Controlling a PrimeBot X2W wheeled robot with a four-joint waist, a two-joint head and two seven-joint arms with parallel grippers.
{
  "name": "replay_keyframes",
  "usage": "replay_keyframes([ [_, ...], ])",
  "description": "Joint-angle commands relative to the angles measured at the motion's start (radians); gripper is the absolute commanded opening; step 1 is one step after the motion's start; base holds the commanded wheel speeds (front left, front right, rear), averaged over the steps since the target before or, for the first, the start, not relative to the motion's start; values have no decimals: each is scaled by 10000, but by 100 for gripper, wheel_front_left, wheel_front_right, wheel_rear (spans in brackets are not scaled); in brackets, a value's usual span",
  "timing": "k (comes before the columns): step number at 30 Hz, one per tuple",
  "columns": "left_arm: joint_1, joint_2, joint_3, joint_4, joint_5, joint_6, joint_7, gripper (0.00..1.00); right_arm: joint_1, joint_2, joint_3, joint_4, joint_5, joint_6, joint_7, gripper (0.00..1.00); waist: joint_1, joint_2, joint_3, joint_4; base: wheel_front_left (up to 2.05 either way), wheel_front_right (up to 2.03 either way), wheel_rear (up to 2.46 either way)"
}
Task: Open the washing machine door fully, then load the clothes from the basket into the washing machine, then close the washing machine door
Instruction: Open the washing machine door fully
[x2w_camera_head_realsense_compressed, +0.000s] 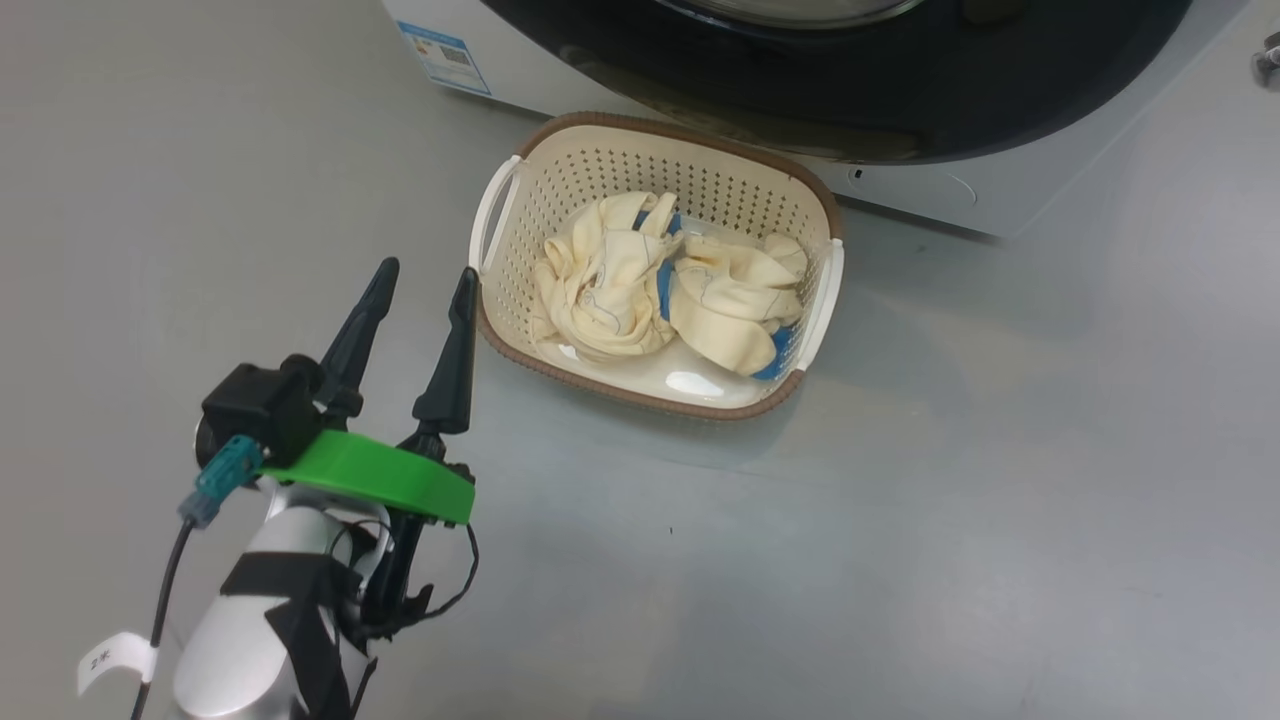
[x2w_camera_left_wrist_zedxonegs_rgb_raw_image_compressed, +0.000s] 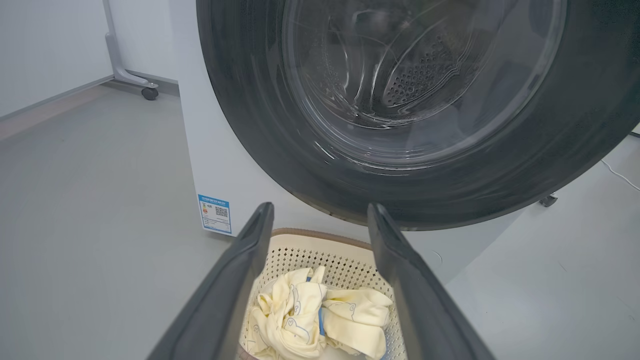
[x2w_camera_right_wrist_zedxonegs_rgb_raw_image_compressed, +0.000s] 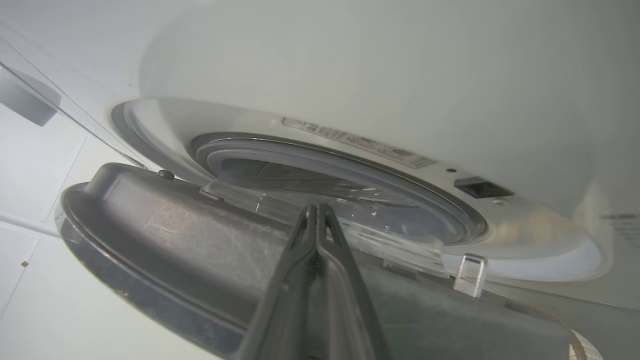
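Left tool (x2w_camera_head_realsense_compressed: 428, 270) spread above grey floor (x2w_camera_head_realsense_compressed: 900, 550), white wall (x2w_camera_left_wrist_zedxonegs_rgb_raw_image_compressed: 45, 45)

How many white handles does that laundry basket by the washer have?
2. In the head view, one handle is on the left end of the basket, the other handle on its right end. Neither is hidden.

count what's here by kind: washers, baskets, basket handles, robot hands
washing machine: 1
basket: 1
basket handles: 2
hands: 2 (left hand open, right hand shut)
total: 6
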Motion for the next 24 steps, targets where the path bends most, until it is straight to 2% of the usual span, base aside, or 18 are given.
replay_keyframes([
  [1,-8,229,361,-252,-18,6,-69,100,310,278,251,-342,47,17,195,0,0,0,-38,-11,0,0,0],
  [24,650,280,484,-273,97,6,-69,100,1246,726,499,-1027,413,17,1052,0,0,0,-1136,-388,0,0,0],
])
